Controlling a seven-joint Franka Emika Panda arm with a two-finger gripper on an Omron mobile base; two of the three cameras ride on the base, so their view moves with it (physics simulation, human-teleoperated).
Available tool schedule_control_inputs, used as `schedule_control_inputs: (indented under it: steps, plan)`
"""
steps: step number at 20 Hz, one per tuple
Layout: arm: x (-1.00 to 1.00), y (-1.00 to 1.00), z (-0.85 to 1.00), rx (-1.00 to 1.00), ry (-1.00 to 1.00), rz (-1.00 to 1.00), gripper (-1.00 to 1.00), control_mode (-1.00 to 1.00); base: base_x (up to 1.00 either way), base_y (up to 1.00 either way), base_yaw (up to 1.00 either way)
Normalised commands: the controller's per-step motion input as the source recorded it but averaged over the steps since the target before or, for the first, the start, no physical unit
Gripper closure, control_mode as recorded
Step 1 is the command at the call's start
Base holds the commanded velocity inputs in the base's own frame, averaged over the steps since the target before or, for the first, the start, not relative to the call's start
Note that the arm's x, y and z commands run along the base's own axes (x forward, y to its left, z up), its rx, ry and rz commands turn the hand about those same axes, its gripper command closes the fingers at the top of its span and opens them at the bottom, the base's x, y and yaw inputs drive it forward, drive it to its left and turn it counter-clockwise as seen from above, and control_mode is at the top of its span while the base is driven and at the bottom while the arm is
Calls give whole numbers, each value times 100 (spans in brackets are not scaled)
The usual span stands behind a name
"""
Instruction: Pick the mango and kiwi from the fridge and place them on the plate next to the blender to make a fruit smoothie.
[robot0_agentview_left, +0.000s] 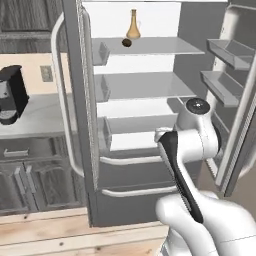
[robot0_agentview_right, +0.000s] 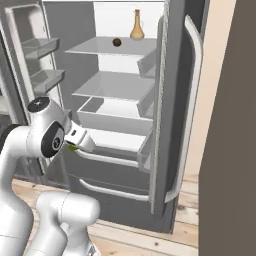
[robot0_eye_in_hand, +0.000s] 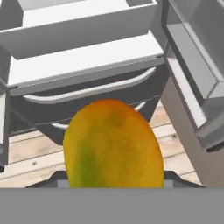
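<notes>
jaws: clamped on mango (robot0_eye_in_hand: 113, 144) | fridge (robot0_agentview_left: 150, 110): doors open | top shelf: kiwi (robot0_agentview_left: 127, 43), tan vase (robot0_agentview_left: 133, 25)

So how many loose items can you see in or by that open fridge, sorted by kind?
Fruit: 2, the mango in the robot's gripper and the kiwi on the top shelf.
Vases: 1, the tan vase beside the kiwi.
Total: 3
</notes>
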Motion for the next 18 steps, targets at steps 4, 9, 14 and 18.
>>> schedule_control_inputs:
  steps: [4, 9, 14, 18]
  plan:
    - [0, 0, 0, 0, 0, 0, 100, 100, -100, 23, 32]
    - [0, 0, 0, 0, 0, 0, 100, 100, -93, 55, 45]
    - [0, 0, 0, 0, 0, 0, 100, 100, -62, 81, 57]
    - [0, 0, 0, 0, 0, 0, 100, 100, -33, 59, 67]
